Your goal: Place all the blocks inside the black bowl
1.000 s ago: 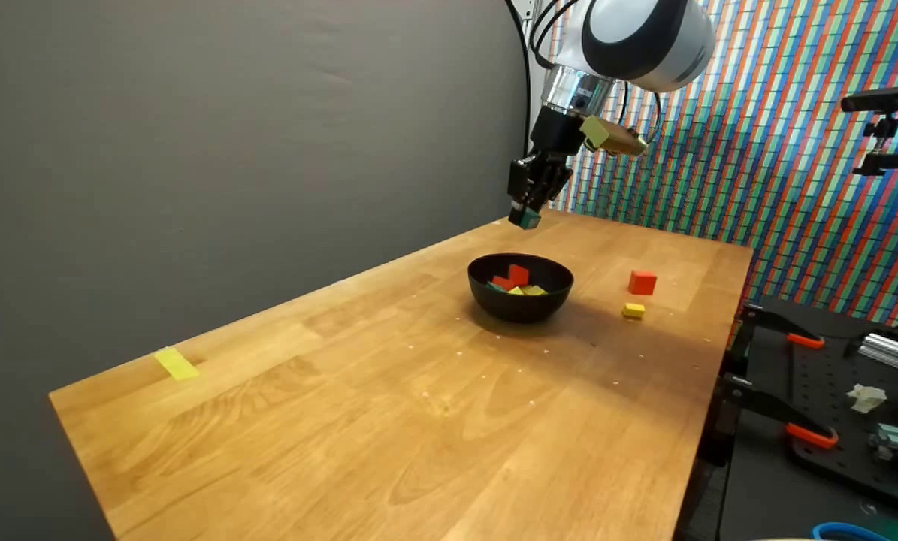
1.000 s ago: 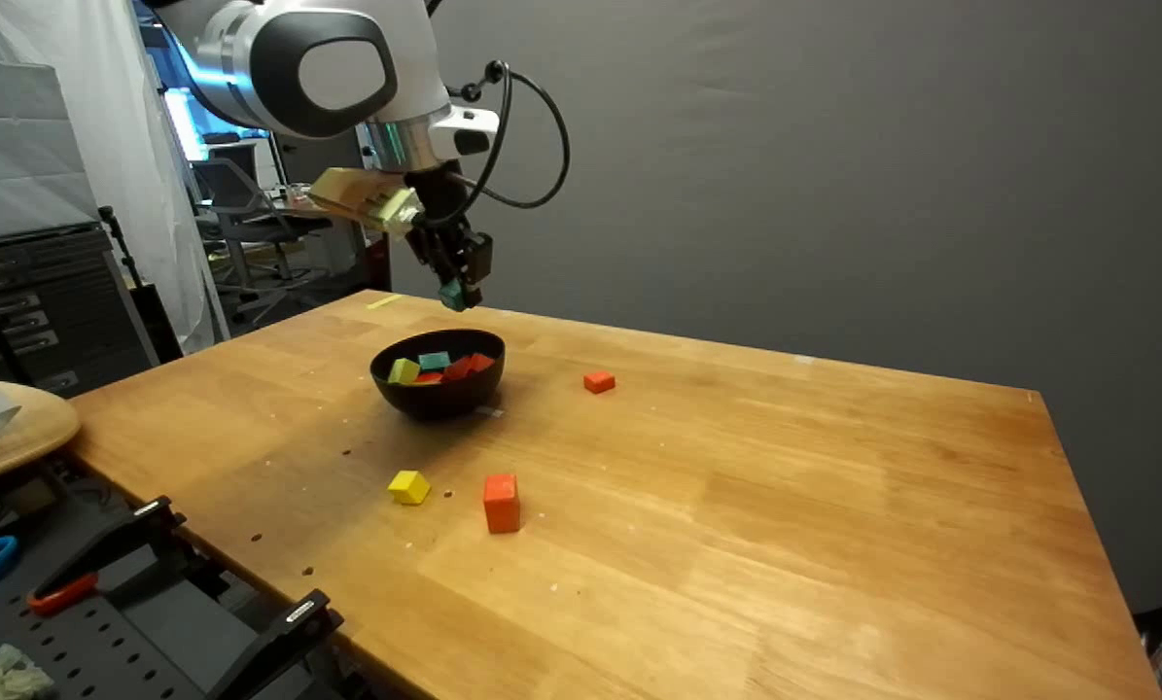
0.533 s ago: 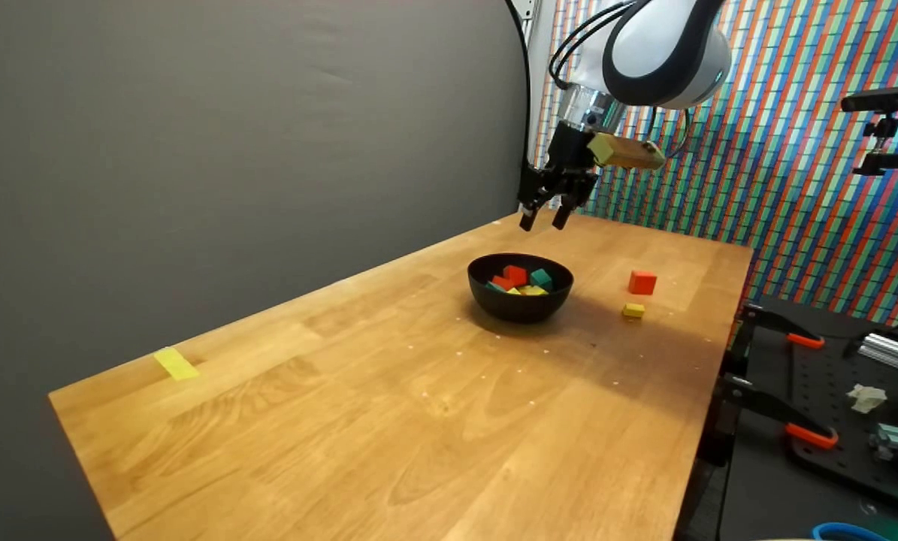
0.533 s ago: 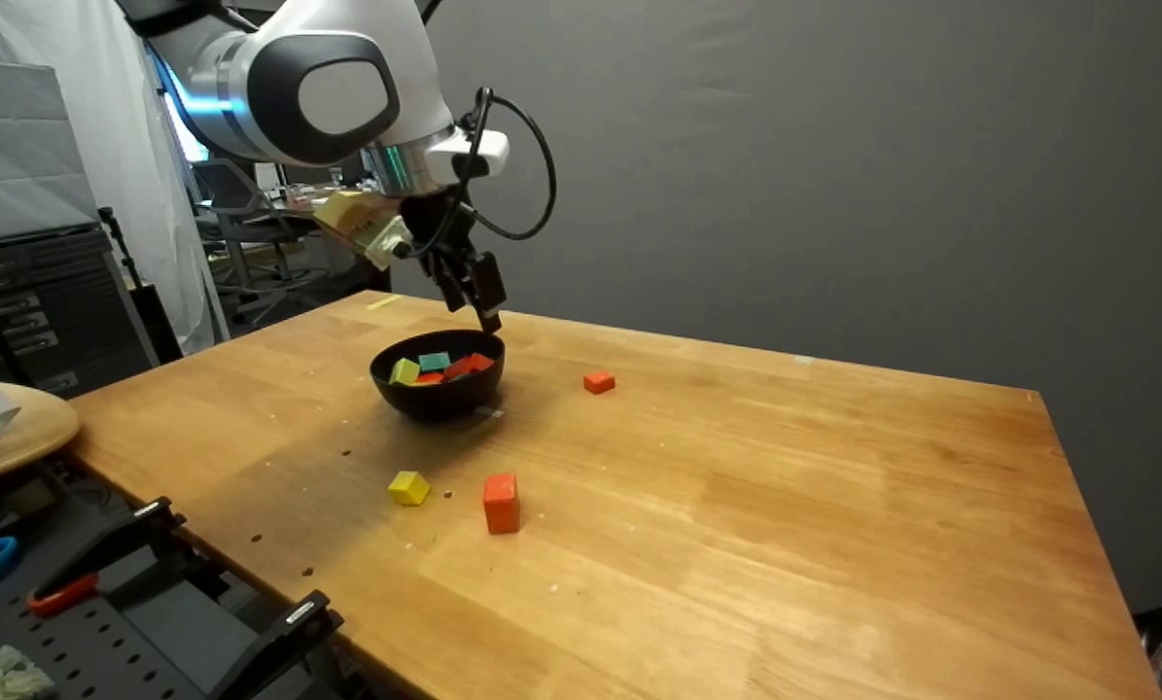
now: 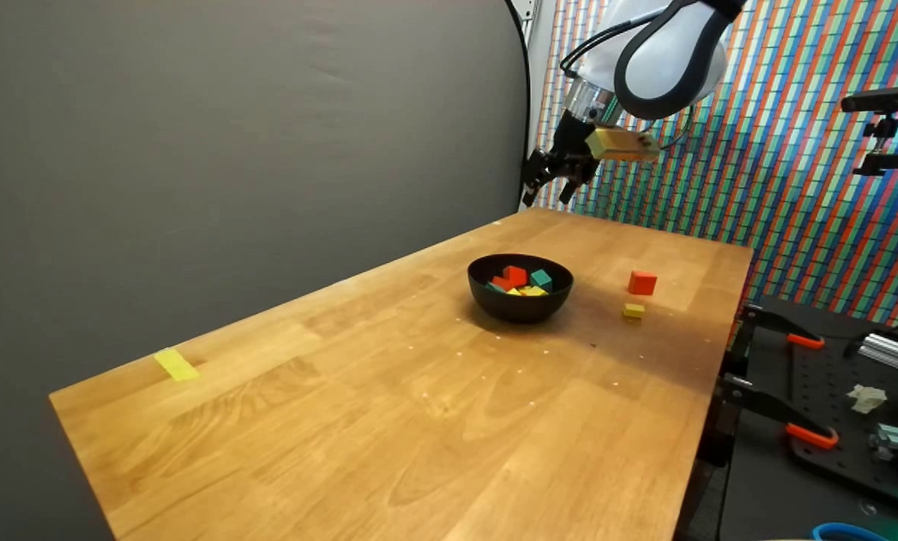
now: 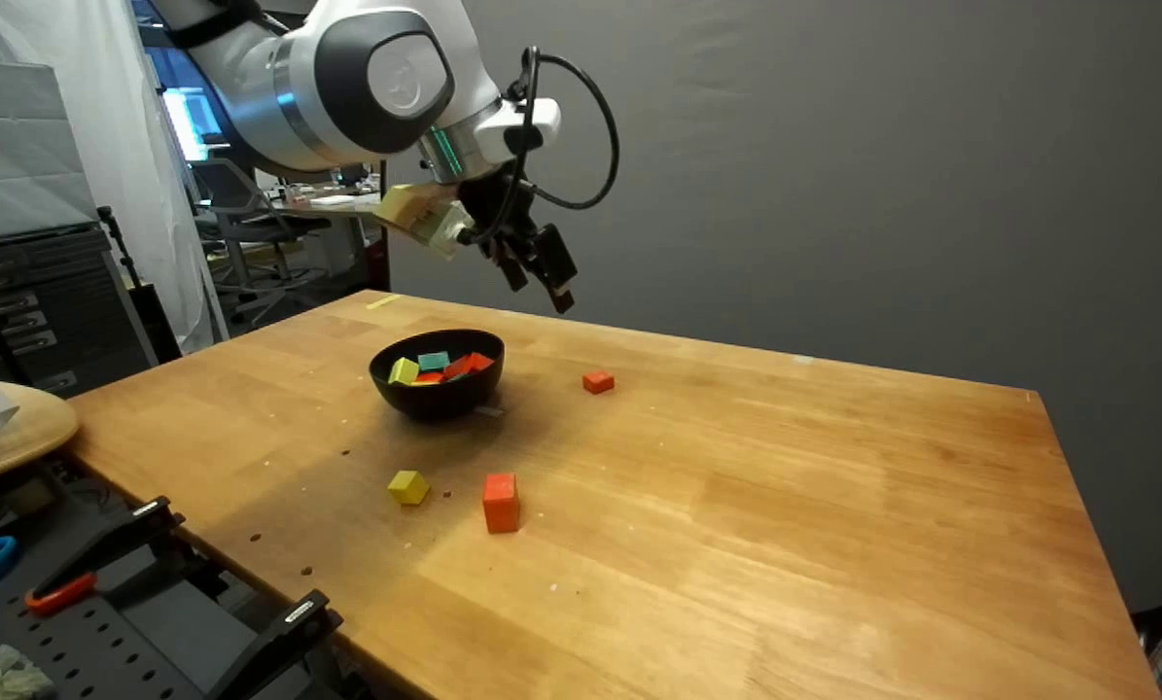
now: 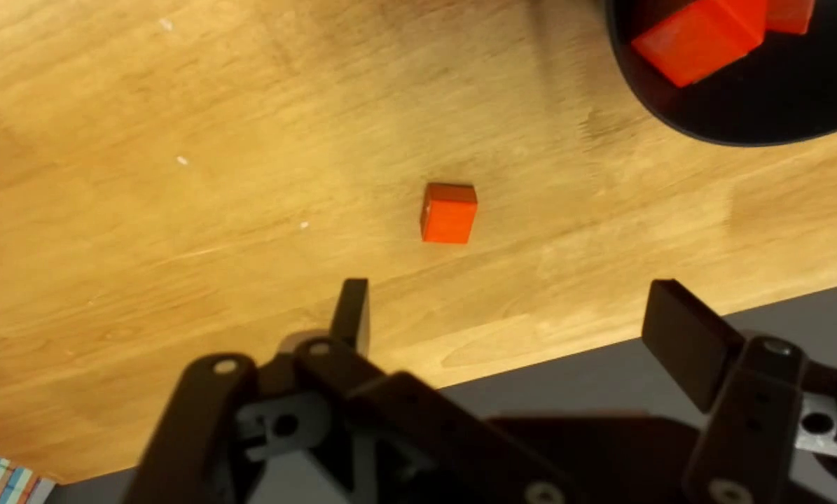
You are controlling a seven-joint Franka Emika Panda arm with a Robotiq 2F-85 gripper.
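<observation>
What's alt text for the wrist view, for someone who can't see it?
Open, empty gripper at the bottom of the frame, with a small red block on the wooden table near the picture's centre, not yet grasped. At top right, the black bowl, cut off by the frame, holds red blocks.

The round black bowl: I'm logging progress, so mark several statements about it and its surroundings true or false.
1. A green block lies inside the round black bowl. True.
2. Every block is inside the bowl. False: a yellow cube, a rectangular red block and a small red block are on the wooden table.
3. The black two-fingered gripper is open. True.
4. The gripper touches the bowl. False: it hangs clear of it.
5. The yellow cube and rectangular red block stand apart. True.
</observation>
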